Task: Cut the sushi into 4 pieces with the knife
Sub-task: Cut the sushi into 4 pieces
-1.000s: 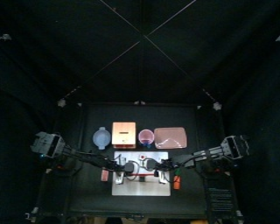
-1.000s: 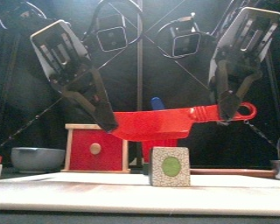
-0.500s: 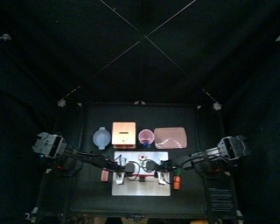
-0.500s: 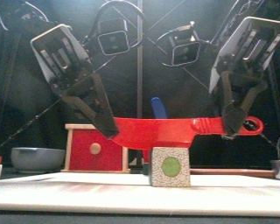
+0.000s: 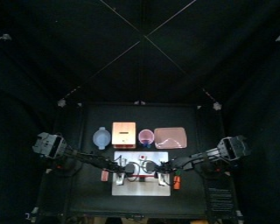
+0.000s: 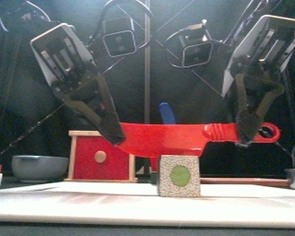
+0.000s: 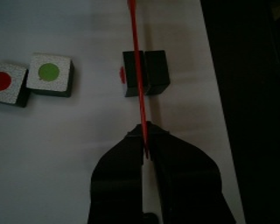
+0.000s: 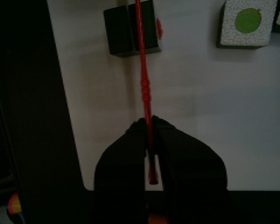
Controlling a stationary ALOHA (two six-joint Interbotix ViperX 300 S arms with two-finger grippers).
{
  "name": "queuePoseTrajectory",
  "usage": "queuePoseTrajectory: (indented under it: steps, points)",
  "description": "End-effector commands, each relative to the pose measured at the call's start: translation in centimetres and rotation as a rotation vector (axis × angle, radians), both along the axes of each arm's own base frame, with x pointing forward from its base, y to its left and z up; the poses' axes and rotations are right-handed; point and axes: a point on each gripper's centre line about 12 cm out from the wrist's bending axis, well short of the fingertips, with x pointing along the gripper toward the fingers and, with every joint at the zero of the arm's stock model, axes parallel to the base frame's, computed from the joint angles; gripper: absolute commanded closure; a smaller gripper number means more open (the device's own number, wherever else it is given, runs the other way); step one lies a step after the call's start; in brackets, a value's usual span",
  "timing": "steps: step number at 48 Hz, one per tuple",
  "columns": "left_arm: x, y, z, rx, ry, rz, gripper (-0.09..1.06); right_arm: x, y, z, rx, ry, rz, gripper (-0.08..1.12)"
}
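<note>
Front view: I see red knife [image 6: 175,138] over sushi piece [image 6: 179,175] (contact unclear).
Left gripper [image 6: 117,138]: pinching its blade.
Right gripper [image 6: 246,138]: pinching its handle.

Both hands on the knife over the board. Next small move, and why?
Probably lower the red knife straight down: left hand and right hand hold it roughly level, its blade crossing the dark green block, two cut pieces lying beside it.

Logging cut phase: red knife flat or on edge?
On edge. Both wrist views show the red knife as a thin line over the sushi block; left end effector and right end effector clamp its ends.
</note>
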Motion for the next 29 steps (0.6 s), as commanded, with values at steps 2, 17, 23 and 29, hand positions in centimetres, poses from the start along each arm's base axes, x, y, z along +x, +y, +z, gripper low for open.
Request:
queuePoseTrajectory:
  steps: [2,17,23,29]
  points:
    - [-0.25,-0.84,-0.03,-0.001,0.005,-0.021,0.54,0.07,0.24,0.63,0.004,-0.015,0.005,0.73]
    - [-0.33,-1.06,-0.05,-0.002,0.007,-0.027,0.54,0.14,0.48,0.72,0.007,-0.017,0.009,0.73]
    - [-0.33,-1.24,0.00,-0.003,0.005,-0.031,0.54,0.21,0.55,0.81,0.008,-0.020,0.011,0.73]
    - [-0.35,-1.30,0.00,-0.004,0.006,-0.032,0.54,0.25,0.57,0.86,0.009,-0.021,0.010,0.73]
